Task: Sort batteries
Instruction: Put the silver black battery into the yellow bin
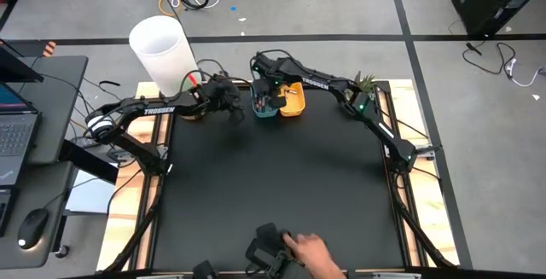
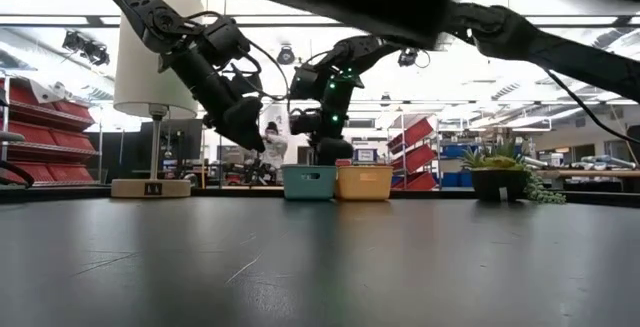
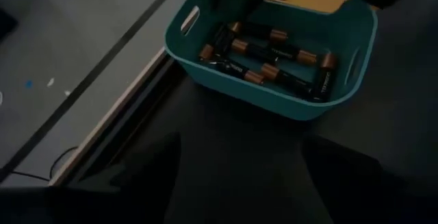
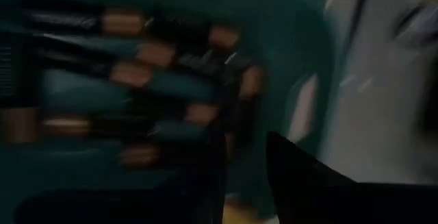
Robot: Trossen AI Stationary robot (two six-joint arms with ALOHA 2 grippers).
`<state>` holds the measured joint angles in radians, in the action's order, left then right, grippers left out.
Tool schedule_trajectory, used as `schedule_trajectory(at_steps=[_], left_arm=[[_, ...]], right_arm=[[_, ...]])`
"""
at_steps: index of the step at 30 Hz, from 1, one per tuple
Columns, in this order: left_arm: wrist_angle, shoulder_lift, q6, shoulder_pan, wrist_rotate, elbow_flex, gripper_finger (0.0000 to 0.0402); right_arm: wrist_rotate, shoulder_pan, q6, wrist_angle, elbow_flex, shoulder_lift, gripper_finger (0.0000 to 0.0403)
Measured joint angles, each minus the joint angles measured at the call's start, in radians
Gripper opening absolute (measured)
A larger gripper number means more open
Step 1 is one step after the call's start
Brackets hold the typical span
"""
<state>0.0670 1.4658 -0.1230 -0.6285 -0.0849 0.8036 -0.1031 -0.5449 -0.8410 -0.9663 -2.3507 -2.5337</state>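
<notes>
Several black batteries (image 3: 274, 53) with copper ends lie in the teal bin (image 3: 274, 102), which stands at the table's far edge (image 1: 265, 110) beside the yellow bin (image 1: 295, 103). My right gripper (image 1: 266, 91) hangs just above the teal bin, pointing down. In its blurred wrist view the batteries (image 4: 137, 73) lie below it, and its fingers (image 4: 246, 162) stand slightly apart with nothing between them. My left gripper (image 1: 237, 107) hovers left of the teal bin. It is open and empty (image 3: 239, 148).
A white lampshade (image 1: 162, 47) stands at the far left and a small plant (image 1: 365, 83) at the far right. A person's hand (image 1: 311, 249) rests on a dark device (image 1: 269, 249) at the near edge. The black mat's (image 1: 273, 185) middle is bare.
</notes>
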Motion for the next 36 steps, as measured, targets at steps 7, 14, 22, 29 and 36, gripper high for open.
schedule_trajectory(at_steps=[7,14,22,29,36], left_arm=[[0.005,0.000,0.047,0.000,-0.002,-0.034,0.0319],[0.006,0.000,0.074,0.000,-0.002,-0.086,0.0319],[-0.004,0.000,0.087,0.000,-0.003,-0.089,0.0319],[0.005,0.000,0.112,0.000,-0.002,-0.089,0.0319],[0.005,0.000,0.158,0.002,-0.002,-0.089,0.0319]], right_arm=[[0.062,-0.016,-0.330,0.151,-0.001,0.002,0.0071],[0.227,-0.040,-0.535,0.113,-0.001,0.002,0.0038],[0.329,-0.057,-0.728,0.157,0.030,0.001,0.0019],[0.461,-0.066,-0.822,0.165,0.077,-0.001,0.0003],[0.549,-0.079,-0.784,0.173,0.102,-0.001,0.0000]])
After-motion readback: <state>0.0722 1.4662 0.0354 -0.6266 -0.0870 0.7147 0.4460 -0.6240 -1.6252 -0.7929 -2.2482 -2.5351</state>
